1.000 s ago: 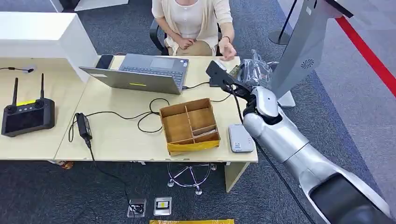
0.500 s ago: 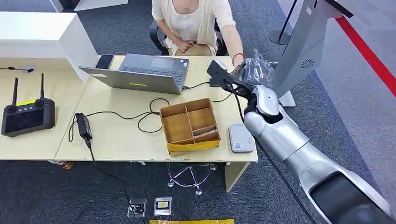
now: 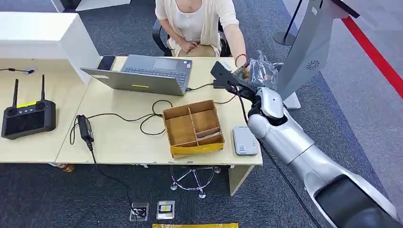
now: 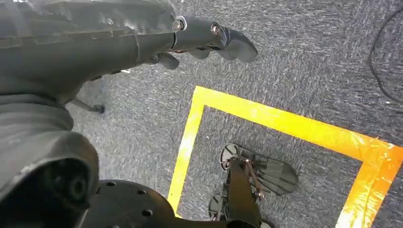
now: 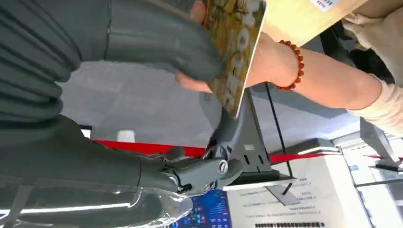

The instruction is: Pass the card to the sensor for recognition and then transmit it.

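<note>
1. The robot's right hand (image 5: 157, 109), reached out past the far right corner of the pale wooden table (image 3: 119, 137), opens to let go of one yellow printed card (image 5: 235, 47); the card stands on edge, I judge so that it can be taken.
2. The seated person's hand (image 5: 228, 71), a red bead bracelet (image 5: 290, 64) on the wrist, touches the card from the far side; this looks like the handover, though I cannot tell whether their grip has closed.
3. The one grey flat card sensor (image 3: 244, 140) lies near the table's front edge, just beside the one brown cardboard divided box (image 3: 192, 128), well apart from the card.
4. The left hand (image 4: 209, 40) hangs over grey carpet, holding nothing, its fingers loosely extended.
5. One grey open laptop (image 3: 142, 73) faces the person; one black twin-antenna controller (image 3: 27, 116) sits far left.
</note>
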Robot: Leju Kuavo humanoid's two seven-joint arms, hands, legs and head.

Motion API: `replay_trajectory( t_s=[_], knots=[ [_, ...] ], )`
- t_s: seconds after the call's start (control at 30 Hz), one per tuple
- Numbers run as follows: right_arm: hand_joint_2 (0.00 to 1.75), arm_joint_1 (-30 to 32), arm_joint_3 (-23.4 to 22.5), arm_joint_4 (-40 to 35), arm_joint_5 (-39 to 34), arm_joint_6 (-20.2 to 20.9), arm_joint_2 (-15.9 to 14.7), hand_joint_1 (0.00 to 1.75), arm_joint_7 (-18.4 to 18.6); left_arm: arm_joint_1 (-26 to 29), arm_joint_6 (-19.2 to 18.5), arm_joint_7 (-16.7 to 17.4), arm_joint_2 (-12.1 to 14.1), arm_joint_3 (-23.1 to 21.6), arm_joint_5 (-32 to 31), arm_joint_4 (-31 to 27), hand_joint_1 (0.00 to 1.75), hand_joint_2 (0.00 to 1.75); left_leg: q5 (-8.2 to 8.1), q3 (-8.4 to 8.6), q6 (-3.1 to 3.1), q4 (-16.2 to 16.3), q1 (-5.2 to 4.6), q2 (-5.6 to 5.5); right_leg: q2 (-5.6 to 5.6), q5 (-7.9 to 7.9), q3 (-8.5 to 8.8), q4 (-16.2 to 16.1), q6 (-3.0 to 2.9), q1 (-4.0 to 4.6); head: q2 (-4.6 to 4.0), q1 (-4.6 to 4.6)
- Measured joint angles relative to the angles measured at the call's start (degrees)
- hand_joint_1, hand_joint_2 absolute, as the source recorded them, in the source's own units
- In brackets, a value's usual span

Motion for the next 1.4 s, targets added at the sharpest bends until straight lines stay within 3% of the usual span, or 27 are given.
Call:
replay_trajectory(
  t_s=[0.2, 0.6, 0.73, 0.87, 1.1, 1.3, 1.4],
  knots=[
    [0.00, 0.2, 0.1, 0.0, -0.9, -0.2, 0.2, 0.00, 0.2, 0.5, 0.2, -0.5, 0.0, 0.0, 0.6, 0.0, 0.00, 0.00, 0.00, 0.01, 0.00, 0.0, 0.00, 0.00, 0.01, 0.00, 0.00, 0.0, 0.00, 0.00, 0.00, 0.00],
    [0.00, 1.6, -1.8, 0.0, -9.9, -6.5, 0.4, 0.00, -0.3, 1.3, 0.4, -1.2, 0.0, 0.1, 1.3, 0.0, 0.00, 0.00, 0.00, 0.02, 0.00, 0.0, 0.00, 0.00, 0.00, 0.00, -0.02, 0.0, 0.00, 0.00, 0.00, 0.02],
    [0.00, 2.9, -3.4, 0.0, -12.7, -8.8, -0.8, 0.00, 0.6, 1.7, 0.4, -1.7, 0.0, 0.2, 1.8, 0.0, 0.00, 0.00, 0.00, 0.03, 0.00, 0.0, 0.00, 0.00, -0.02, 0.00, -0.01, 0.0, 0.00, 0.00, 0.00, 0.00],
    [0.00, 6.7, -6.9, -0.6, -16.6, -11.6, -4.1, 0.00, 0.7, 2.8, 0.1, -3.3, 0.0, 0.5, 3.3, 0.0, 0.00, 0.00, -0.01, 0.06, 0.01, 0.0, -0.01, -0.02, -0.05, 0.00, 0.00, -0.1, 0.00, 0.00, 0.00, -0.02],
    [0.00, 18.4, -14.7, -2.6, -20.9, -17.6, -12.9, 0.00, 0.7, 3.6, -0.1, -3.4, -0.1, 0.9, 3.5, 0.0, 0.00, 0.00, -0.11, 0.07, 0.05, 0.1, -0.04, -0.07, -0.16, 0.00, 0.02, -0.1, 0.01, -0.04, 0.00, -0.02],
    [0.00, 31.2, -23.4, -6.2, -21.8, -21.2, -20.8, 0.00, 0.7, 3.9, 0.0, -3.8, -0.2, 1.4, 3.7, 0.0, 0.00, 0.00, -0.14, 0.00, 0.07, 0.0, -0.03, -0.21, -0.34, -0.04, 0.09, -0.1, 0.03, -0.03, 0.00, -0.02],
    [0.00, 37.6, -27.8, -8.4, -24.3, -22.7, -23.6, 0.00, -1.4, 3.8, -0.3, -4.9, -0.2, 1.6, 4.2, 0.0, 0.00, 0.00, -0.16, 0.00, 0.05, 0.0, -0.02, -0.21, -0.33, -0.06, 0.08, -0.1, 0.04, -0.02, 0.00, 0.00]
  ],
)
